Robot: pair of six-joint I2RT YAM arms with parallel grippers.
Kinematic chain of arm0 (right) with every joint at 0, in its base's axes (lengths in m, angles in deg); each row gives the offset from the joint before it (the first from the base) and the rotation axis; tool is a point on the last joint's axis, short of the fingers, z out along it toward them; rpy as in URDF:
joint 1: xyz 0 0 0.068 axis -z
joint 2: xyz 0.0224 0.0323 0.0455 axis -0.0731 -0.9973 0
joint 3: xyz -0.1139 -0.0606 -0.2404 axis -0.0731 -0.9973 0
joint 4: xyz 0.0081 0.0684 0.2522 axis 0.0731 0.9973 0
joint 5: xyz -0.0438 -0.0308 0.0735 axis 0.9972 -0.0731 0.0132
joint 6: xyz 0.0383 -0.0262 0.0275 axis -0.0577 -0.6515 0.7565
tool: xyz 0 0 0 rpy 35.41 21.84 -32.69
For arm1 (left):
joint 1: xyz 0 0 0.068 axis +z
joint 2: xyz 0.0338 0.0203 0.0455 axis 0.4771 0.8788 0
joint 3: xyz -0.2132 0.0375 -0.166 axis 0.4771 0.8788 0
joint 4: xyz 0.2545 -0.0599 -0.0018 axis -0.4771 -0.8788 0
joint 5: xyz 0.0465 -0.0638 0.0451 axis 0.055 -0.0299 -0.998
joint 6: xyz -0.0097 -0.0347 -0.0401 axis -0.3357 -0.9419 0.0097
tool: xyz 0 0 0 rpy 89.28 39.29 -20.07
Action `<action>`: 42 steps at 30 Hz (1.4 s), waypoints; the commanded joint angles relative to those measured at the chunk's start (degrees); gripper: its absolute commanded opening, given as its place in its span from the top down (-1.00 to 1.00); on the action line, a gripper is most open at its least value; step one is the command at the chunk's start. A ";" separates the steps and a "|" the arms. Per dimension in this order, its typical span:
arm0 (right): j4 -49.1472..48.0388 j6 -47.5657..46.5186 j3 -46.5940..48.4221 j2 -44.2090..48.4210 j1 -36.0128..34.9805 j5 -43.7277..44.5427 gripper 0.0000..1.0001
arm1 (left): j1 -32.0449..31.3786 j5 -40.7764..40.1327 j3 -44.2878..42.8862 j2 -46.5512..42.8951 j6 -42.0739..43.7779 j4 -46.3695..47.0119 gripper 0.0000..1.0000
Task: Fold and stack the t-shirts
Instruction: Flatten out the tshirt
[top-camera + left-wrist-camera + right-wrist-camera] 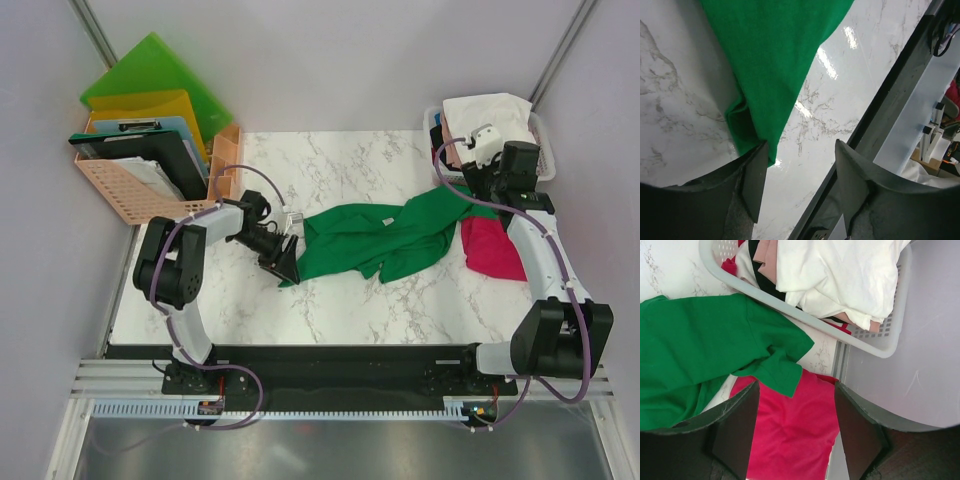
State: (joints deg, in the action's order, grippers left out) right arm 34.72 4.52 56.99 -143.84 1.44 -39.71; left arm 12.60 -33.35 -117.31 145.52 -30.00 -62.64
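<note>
Two open, empty claws: left claw (800, 150) at green tee (380, 235) corner, right claw (795, 390) over red tee (790, 440); open desk (330, 310) nearside.

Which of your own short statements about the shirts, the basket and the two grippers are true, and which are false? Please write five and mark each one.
1. The green t-shirt lies unfolded on the marble table. True.
2. The magenta-red t-shirt lies on top of the green one. False: a green sleeve lies over it.
3. A white t-shirt is on top in the white basket. True.
4. The right gripper holds the green t-shirt. False: its jaws are open above the shirts and hold nothing.
5. The left gripper is at the left edge of the green t-shirt. True.
</note>
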 commanded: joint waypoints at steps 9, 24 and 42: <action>-2.37 -0.07 -1.83 0.65 0.08 -0.95 -0.38 | -0.89 -10.84 -2.09 -2.50 -2.66 3.75 -0.34; -3.69 -0.86 -4.20 1.97 0.35 -0.25 -0.30 | -1.50 -17.85 -4.19 -2.58 -2.23 2.69 0.95; -5.09 3.62 -11.76 7.07 1.76 -3.15 -0.31 | -0.71 -45.35 -8.97 -47.21 8.66 7.61 0.96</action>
State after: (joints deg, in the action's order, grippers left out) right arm 32.12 6.12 45.65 -138.59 3.12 -41.16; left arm 11.55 -69.64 -128.35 102.97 -27.57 -57.16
